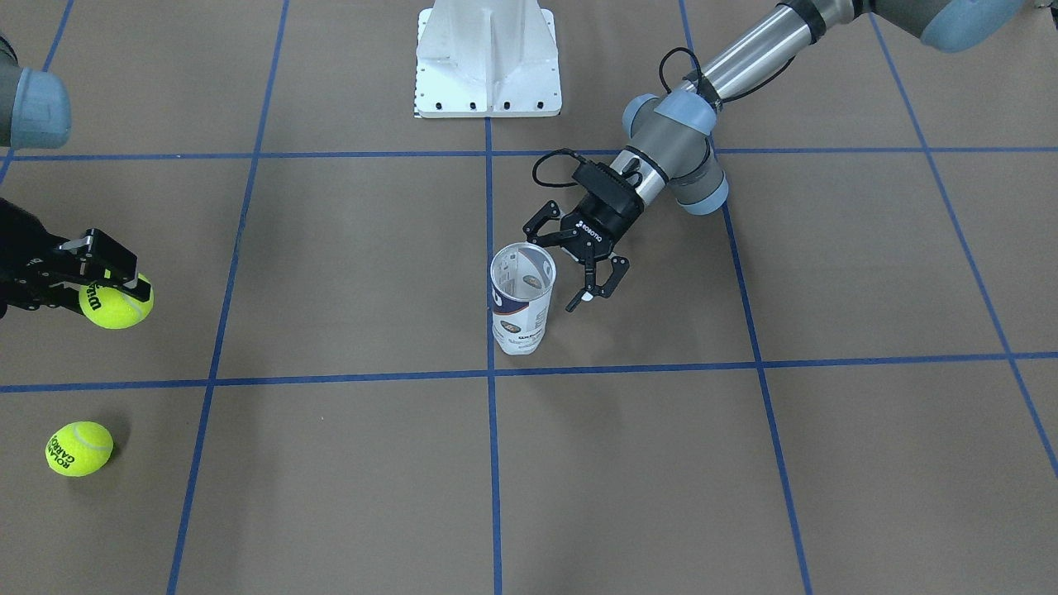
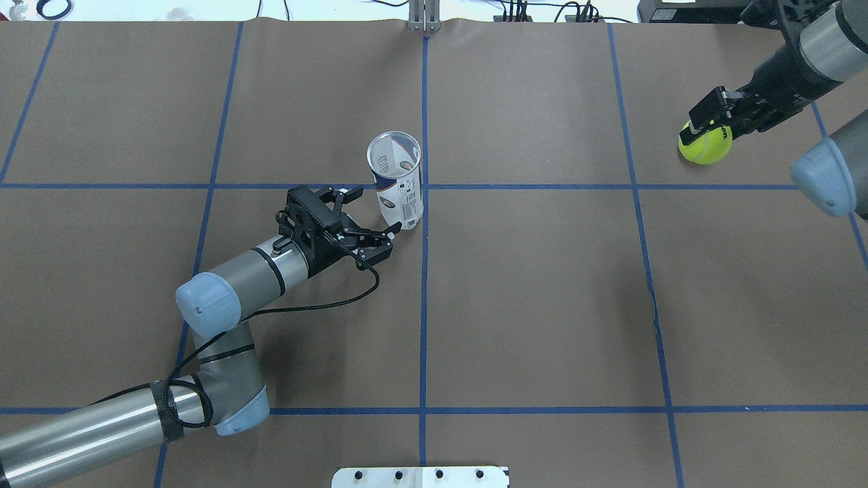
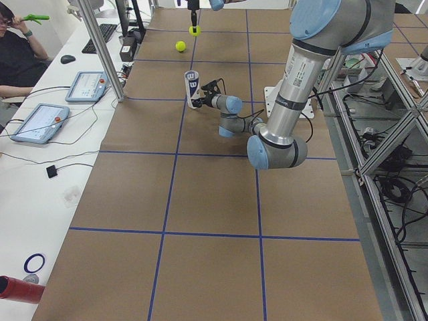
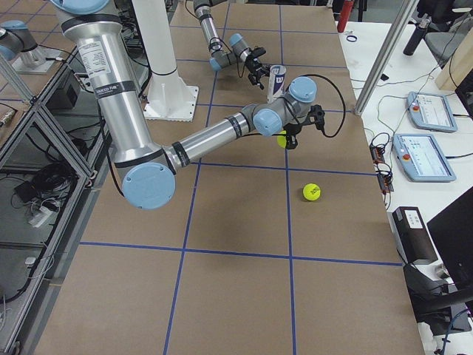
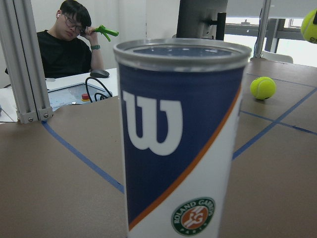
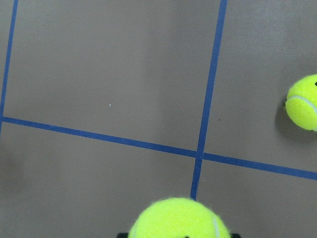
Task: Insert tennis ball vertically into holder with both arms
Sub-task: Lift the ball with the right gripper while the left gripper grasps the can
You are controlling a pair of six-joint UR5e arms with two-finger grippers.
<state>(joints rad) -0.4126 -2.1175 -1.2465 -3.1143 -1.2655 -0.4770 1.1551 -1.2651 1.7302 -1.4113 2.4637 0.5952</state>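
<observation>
The holder is a white-and-navy can with a W logo, standing upright and open-topped near the table's middle. It fills the left wrist view. My left gripper is open, level with the can and right beside it, its fingers not touching it. My right gripper is shut on a yellow tennis ball far to the side, held above the table. That ball shows at the bottom of the right wrist view. The can's inside is empty.
A second tennis ball lies on the table near the held one. The white pedestal base stands behind the can. An operator and tablets are at a side desk.
</observation>
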